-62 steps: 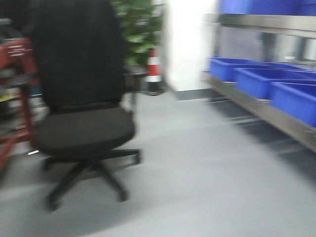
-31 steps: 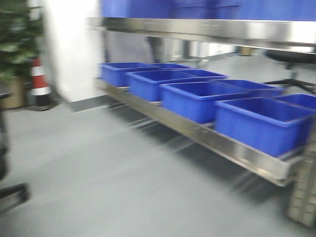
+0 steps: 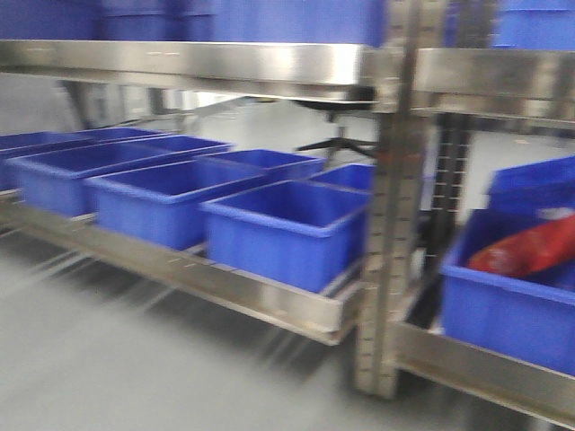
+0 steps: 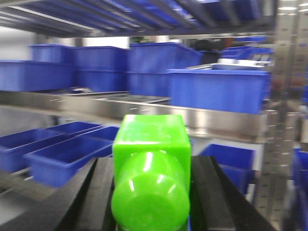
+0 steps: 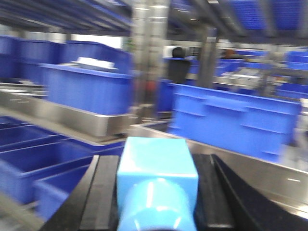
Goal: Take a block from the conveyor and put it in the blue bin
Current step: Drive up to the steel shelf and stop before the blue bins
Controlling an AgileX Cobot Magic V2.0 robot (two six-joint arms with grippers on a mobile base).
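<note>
Left fingers [image 4: 101,192] were closed on a green block [image 4: 150,139], which sat squarely between the two black pads. Right fingers [image 5: 103,192] were likewise closed on a light blue block [image 5: 156,163]. Both blocks were therefore off the conveyor, which appeared in no view, and neither was in a bin yet.

Change noted: one second earlier the front view faced a black office chair, a plant and a striped cone. Half a second earlier it showed a row of bins receding at an angle. At this moment it looked onto the steel rack, with an upright post [image 3: 391,224] in the foreground. All three pictures were smeared by motion. Judgement: the base had swung round toward the rack, the grab was complete, and the carry was nearing its end. Placement remained to be done.

Containers: several blue bins stood side by side on the lower shelf [image 3: 269,301], left of the post. The nearest bin [image 3: 287,235] showed a bare interior as far as the rim allowed, and the others looked the same. Right of the post, a further bin [image 3: 503,314] held a red item [image 3: 530,250], too blurred to identify. More blue bins sat on the upper shelf [image 3: 198,65], and their contents were hidden.
</note>
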